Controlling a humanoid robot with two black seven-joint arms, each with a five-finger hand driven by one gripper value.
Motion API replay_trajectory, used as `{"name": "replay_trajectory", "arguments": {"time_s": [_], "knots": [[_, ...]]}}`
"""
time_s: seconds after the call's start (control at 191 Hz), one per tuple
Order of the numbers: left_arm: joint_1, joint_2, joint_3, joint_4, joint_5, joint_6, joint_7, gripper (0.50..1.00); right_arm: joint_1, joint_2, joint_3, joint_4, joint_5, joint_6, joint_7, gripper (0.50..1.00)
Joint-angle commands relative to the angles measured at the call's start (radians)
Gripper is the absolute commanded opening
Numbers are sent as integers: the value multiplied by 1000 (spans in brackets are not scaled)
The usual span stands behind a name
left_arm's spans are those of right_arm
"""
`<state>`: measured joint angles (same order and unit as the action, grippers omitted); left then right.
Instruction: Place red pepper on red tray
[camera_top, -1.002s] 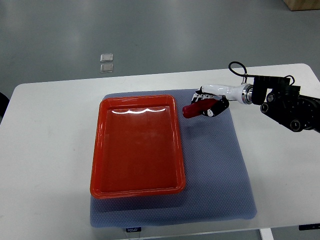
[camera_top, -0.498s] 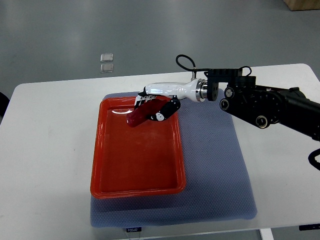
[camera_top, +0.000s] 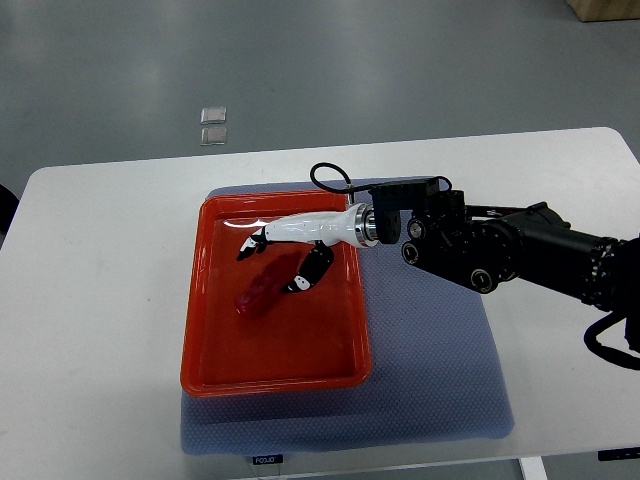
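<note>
Now right hand (camera_top: 285, 258) over red tray (camera_top: 200, 340), fingers spread and holding nothing; red pepper (camera_top: 260, 291) lying in tray's middle, just below and left of fingertips, apparently released.

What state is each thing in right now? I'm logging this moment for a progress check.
red pepper: lying in the tray, right beside the fingers.
red tray: flat on the mat, holding only the pepper.
right hand: over the tray, fingers spread, gripping nothing.
blue mat: flat on the table.
white table: under the mat.
</note>
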<state>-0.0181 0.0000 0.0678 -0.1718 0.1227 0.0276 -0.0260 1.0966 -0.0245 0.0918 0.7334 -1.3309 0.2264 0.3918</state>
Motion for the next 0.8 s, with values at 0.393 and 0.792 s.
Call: {"name": "replay_trajectory", "arguments": {"time_s": [0.393, 0.792], "knots": [[0, 0, 1, 1, 0, 0, 0, 1000, -55, -156, 226, -19, 643, 149, -128, 909], [0, 0, 1, 0, 0, 0, 0, 1000, -175, -218, 341, -150, 1297, 160, -309, 909]]}}
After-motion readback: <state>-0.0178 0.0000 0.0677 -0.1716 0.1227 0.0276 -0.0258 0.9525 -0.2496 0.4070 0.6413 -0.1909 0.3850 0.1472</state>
